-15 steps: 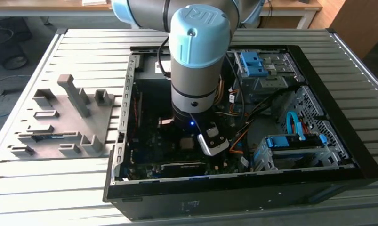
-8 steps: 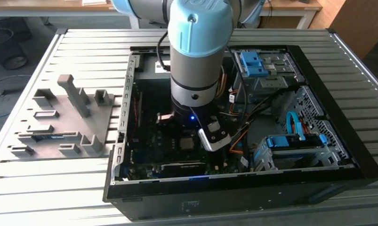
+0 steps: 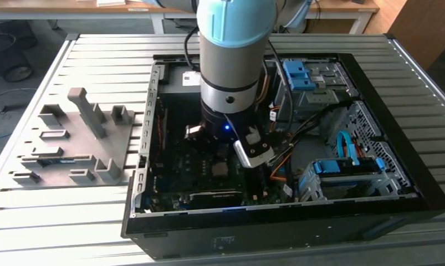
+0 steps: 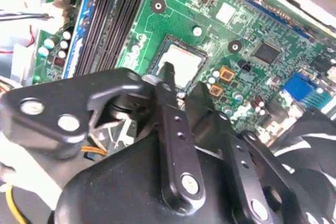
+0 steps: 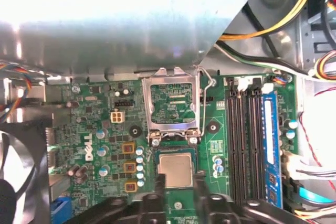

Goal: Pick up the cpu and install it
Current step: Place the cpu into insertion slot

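One grey fixture plate (image 3: 74, 147) lay on the slatted table (image 3: 30, 221) at the exterior view's left. Next to it, in the middle, the arm (image 3: 233, 55) reached down into the open computer case (image 3: 281, 235). In the first wrist view the cpu (image 5: 176, 167) lay flat in its socket on the green motherboard (image 5: 100, 129), beside the raised metal frame (image 5: 173, 106). The gripper (image 5: 179, 182) was unclenched, its fingers (image 5: 156, 183) standing apart at the cpu's edge. Blue drive bays (image 3: 344, 166) stood at the right.

Bright room light, shadowed computer case (image 3: 281, 235), glare whitening metal panel (image 5: 131, 24)
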Available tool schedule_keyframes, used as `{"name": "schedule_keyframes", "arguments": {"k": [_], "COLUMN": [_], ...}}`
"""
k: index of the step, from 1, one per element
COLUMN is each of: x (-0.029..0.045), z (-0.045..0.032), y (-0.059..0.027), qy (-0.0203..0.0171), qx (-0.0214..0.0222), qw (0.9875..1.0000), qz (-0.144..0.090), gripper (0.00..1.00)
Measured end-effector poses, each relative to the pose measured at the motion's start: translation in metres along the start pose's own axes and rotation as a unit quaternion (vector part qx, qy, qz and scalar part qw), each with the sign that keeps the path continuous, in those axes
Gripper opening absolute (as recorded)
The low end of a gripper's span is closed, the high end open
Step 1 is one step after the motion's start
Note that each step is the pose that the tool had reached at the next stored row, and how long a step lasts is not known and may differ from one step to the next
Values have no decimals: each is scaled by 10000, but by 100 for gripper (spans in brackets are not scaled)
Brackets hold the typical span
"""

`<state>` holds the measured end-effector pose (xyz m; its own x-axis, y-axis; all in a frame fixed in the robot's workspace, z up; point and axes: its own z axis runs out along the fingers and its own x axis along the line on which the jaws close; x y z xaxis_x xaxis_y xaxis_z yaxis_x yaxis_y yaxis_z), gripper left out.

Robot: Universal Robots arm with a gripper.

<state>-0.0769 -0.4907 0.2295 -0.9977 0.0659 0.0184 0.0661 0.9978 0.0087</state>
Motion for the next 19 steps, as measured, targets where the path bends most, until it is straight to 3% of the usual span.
{"name": "schedule_keyframes", "arguments": {"k": [6, 10, 14, 19], "x": [-29, -146, -229, -231], "z": [-19, -20, -30, -231], "y": [4, 12, 16, 19], "qy": [15, 95, 151, 151], "qx": [14, 20, 25, 23], "qw": [10000, 10000, 9999, 9999], "qz": [1, 0, 1, 1], "gripper": [11, 10, 10, 10]}}
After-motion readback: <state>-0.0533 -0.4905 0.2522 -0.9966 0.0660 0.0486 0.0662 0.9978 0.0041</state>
